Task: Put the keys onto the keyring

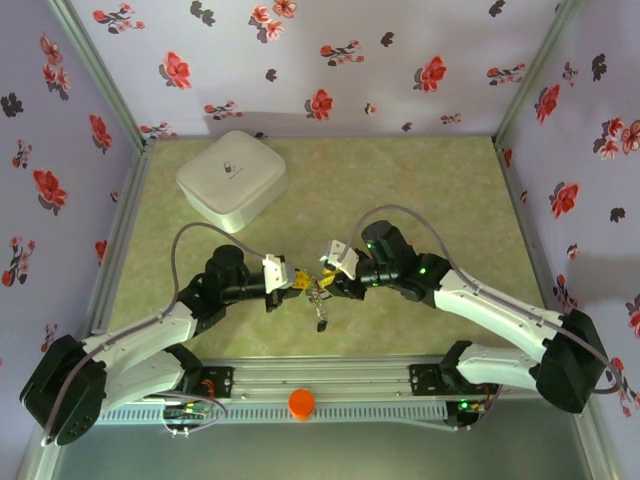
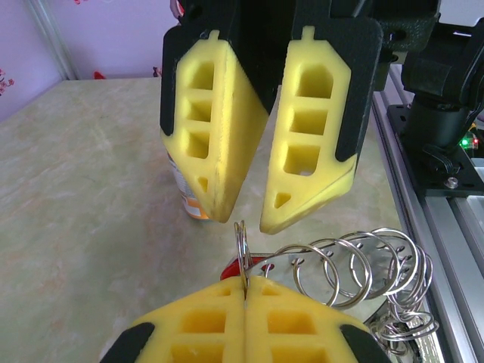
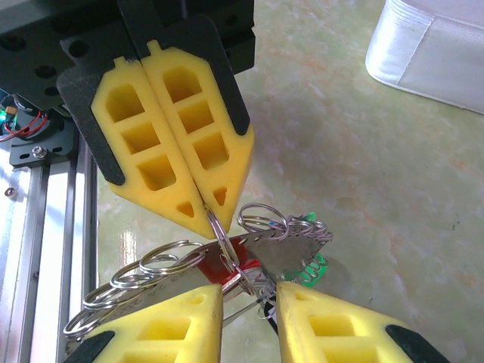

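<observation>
1. The left pincer (image 2: pixel 246 281) is clamped tight on a thin metal ring (image 2: pixel 241 240) of the bunch.
2. The right pincer (image 3: pixel 249 299) faces it, fingers partly apart and gripping nothing.
3. The keyring (image 2: pixel 302 247) and keys (image 3: pixel 291 255), with red and green tags, hang between the 2 pincers over the worktop (image 1: pixel 420 190).

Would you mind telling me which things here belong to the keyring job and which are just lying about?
For the job:
- keys, with red and green tags
- keyring, pinched by the left gripper

Lying about:
- white box, at the far left
- orange bottle, at the near edge
</observation>
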